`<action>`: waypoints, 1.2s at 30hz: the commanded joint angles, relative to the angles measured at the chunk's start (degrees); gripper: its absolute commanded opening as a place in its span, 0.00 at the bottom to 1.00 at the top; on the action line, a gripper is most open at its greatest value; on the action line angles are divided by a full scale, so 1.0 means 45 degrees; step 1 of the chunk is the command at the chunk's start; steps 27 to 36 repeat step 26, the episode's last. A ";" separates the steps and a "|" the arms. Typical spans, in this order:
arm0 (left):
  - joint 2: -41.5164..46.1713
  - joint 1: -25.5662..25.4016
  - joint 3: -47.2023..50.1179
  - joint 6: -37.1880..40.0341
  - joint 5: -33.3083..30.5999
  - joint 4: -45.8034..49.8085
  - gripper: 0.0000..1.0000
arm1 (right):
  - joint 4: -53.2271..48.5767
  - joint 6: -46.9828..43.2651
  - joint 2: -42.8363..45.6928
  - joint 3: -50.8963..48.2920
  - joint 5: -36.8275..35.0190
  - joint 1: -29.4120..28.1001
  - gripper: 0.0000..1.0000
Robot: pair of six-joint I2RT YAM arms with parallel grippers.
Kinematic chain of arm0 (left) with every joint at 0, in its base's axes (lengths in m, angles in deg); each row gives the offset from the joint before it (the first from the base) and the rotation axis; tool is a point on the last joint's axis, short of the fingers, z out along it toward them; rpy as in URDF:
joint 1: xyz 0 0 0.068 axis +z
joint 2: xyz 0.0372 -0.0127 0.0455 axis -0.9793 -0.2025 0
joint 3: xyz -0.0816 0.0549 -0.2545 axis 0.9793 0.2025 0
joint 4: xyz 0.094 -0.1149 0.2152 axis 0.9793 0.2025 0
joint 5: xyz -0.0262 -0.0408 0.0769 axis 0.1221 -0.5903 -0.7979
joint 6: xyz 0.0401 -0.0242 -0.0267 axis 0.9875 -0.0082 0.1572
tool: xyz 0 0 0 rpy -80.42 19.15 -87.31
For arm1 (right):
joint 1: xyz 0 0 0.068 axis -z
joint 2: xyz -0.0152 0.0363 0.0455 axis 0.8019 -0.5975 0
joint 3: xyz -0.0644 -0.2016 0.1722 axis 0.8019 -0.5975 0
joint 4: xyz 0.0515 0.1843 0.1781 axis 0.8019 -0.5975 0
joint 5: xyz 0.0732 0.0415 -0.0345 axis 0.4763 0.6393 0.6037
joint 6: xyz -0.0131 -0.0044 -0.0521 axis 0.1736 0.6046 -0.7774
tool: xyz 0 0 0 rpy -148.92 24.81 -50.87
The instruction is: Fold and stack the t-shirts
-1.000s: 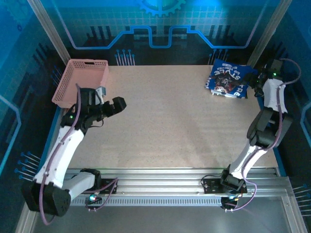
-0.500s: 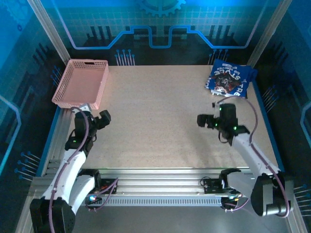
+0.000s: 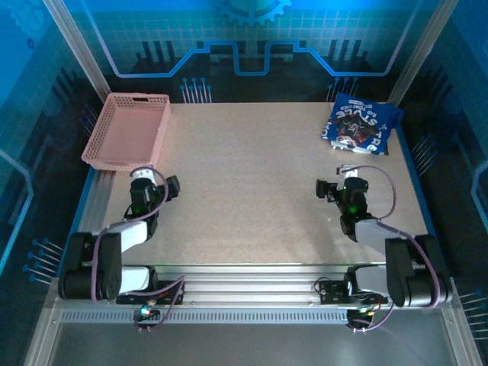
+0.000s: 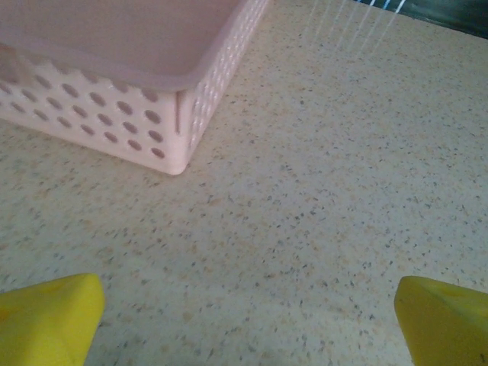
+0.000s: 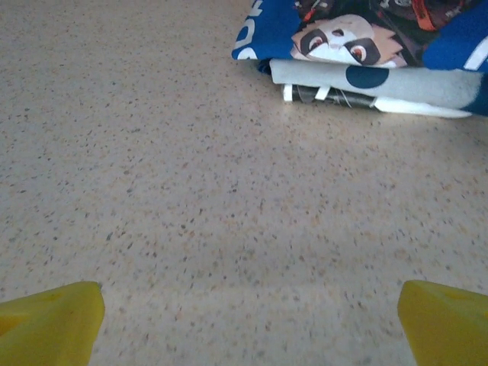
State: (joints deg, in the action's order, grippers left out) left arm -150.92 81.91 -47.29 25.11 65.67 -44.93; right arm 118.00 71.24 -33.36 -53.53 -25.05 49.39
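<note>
One folded stack of t-shirts and one pink basket sat on the worktop; left and right jaws gaped, released.

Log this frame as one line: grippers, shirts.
left gripper: open, empty, near pink basket | right gripper: open, empty, facing t-shirts | t-shirts: folded, stacked, far-right corner of table

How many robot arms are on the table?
2. The left arm is tucked low near the pink basket. The right arm is tucked low on the near right, facing the folded blue t-shirts. None look hidden.
</note>
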 commanded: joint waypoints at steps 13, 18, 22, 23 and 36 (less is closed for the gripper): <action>-0.2792 -0.0736 -0.0727 0.1634 0.0299 -0.3878 0.99 | 0.2611 -0.0996 -0.2654 0.1116 -0.0208 -0.0154 1.00; -0.2758 -0.0740 -0.0737 0.1617 0.0306 -0.3822 0.99 | 0.2606 -0.1015 -0.2658 0.1129 -0.0271 -0.0198 1.00; -0.2758 -0.0740 -0.0737 0.1637 0.0295 -0.3828 0.99 | 0.2596 -0.0881 -0.2619 0.1098 0.0139 0.0037 1.00; -0.2758 -0.0740 -0.0736 0.1637 0.0279 -0.3812 0.99 | 0.2596 -0.0881 -0.2620 0.1108 0.0135 0.0028 1.00; -0.2760 -0.0735 -0.0737 0.1638 0.0308 -0.3822 0.99 | 0.2666 -0.0924 -0.2619 0.1064 0.0057 -0.0028 1.00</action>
